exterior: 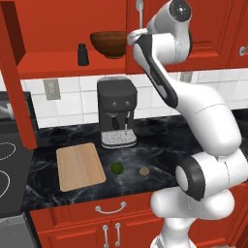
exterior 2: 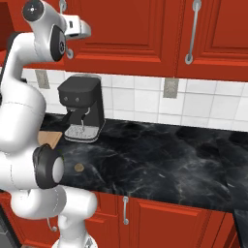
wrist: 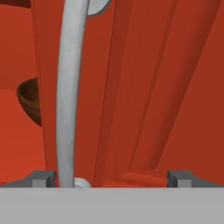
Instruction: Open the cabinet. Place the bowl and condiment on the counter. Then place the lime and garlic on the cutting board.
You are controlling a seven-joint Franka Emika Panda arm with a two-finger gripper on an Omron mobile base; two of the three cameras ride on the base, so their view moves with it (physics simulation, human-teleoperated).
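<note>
1. Hand view placed the gripper (wrist: 112, 179) right up against the closed right door of the cabinet (wrist: 144, 87), its fingertips (wrist: 41, 178) spread as wide as they go and pinching nothing.
2. The door's silver handle (wrist: 68, 87) ran lengthwise up the hand view, just inside the one fingertip and well off from the other, so the bar was off-centre between the jaws.
3. Judged from this, the next move needed a sideways shift toward that handle before closing.
4. Left base view showed what the hand view could not: the left door already swung open, the bowl (exterior: 108, 43) and condiment (exterior: 83, 54) on the shelf, the lime (exterior: 116, 168) and garlic (exterior: 144, 170) on the counter (exterior: 160, 140) beside the cutting board (exterior: 80, 166).
</note>
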